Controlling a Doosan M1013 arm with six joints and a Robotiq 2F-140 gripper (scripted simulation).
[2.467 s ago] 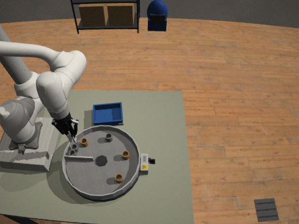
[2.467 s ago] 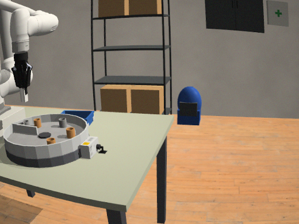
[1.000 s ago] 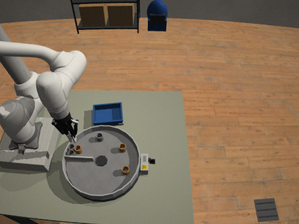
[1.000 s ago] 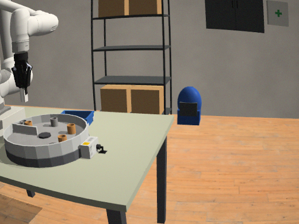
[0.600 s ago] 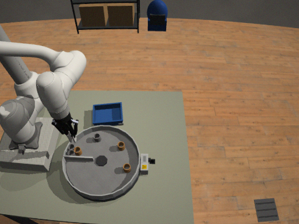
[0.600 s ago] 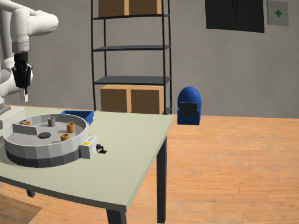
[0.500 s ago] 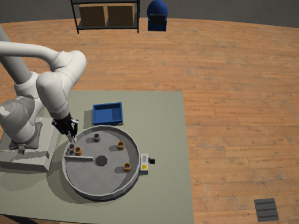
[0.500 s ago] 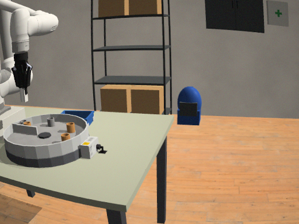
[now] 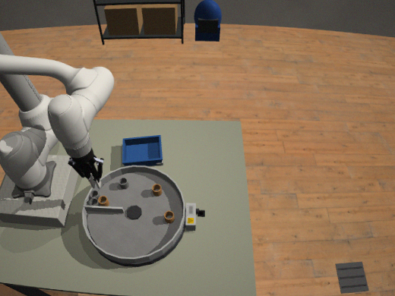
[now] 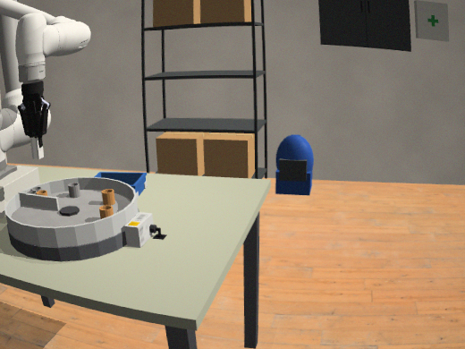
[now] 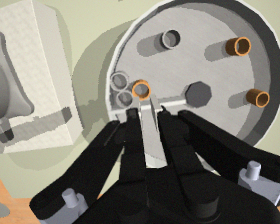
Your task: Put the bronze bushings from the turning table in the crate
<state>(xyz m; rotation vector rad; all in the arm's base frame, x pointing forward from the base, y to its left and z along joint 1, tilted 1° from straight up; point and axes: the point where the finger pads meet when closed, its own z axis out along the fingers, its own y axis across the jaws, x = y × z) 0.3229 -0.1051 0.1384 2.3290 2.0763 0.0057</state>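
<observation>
My gripper (image 9: 97,185) (image 10: 38,156) (image 11: 145,104) is shut and empty, above the left side of the grey turning table (image 9: 133,242) (image 10: 67,241) (image 11: 200,65). One bronze bushing (image 9: 103,203) (image 10: 42,193) (image 11: 141,98) stands by the divider, just ahead of the fingertips in the wrist view, beside two steel bushings (image 9: 93,201) (image 11: 124,104). Two more bronze bushings stand at the right, one (image 9: 156,193) (image 10: 108,199) (image 11: 232,47) farther back and one (image 9: 169,221) (image 10: 105,213) (image 11: 256,98) nearer. A third steel bushing (image 9: 123,186) (image 10: 73,191) (image 11: 164,42) stands towards the back. The blue crate (image 9: 142,162) (image 10: 139,183) looks empty.
A low divider (image 9: 104,209) (image 10: 39,201) runs from the turning table's left rim towards its dark hub (image 9: 134,212) (image 10: 69,210) (image 11: 198,94). A raised wall rings the turning table. A control box (image 9: 191,216) (image 10: 139,230) sits at its right side. The crate stands behind it.
</observation>
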